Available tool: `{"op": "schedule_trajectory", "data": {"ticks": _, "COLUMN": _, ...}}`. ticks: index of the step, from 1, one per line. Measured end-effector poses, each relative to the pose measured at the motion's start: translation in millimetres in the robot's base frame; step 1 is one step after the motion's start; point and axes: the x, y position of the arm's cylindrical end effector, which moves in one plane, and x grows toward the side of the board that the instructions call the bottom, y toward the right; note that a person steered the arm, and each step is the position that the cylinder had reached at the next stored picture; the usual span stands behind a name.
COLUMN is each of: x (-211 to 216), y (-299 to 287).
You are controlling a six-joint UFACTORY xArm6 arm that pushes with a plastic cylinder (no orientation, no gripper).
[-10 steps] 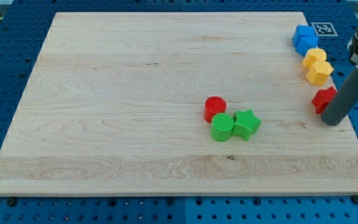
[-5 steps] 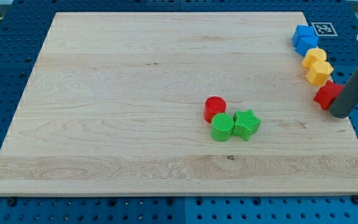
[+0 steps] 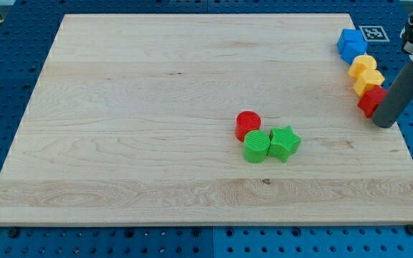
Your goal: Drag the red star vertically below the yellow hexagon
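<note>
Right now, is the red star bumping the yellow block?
Touching. The camera view shows the red star pressed against the yellow hexagon with no gap.

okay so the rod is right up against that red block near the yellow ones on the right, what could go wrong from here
1. My tip sits on the red star's right side, and the star already touches the yellow hexagon. Pushing further could shove the hexagon into the other yellow block and the blue blocks.
2. This cluster lies close to the board's right edge, so a glancing push might send a block off the wood.
</note>
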Motion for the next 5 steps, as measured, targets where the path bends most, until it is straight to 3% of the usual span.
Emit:
{"op": "schedule_trajectory", "data": {"ticks": 3, "x": 8.3, "y": -32.2}}
{"op": "schedule_trajectory", "data": {"ticks": 5, "x": 2.6, "y": -93.3}}
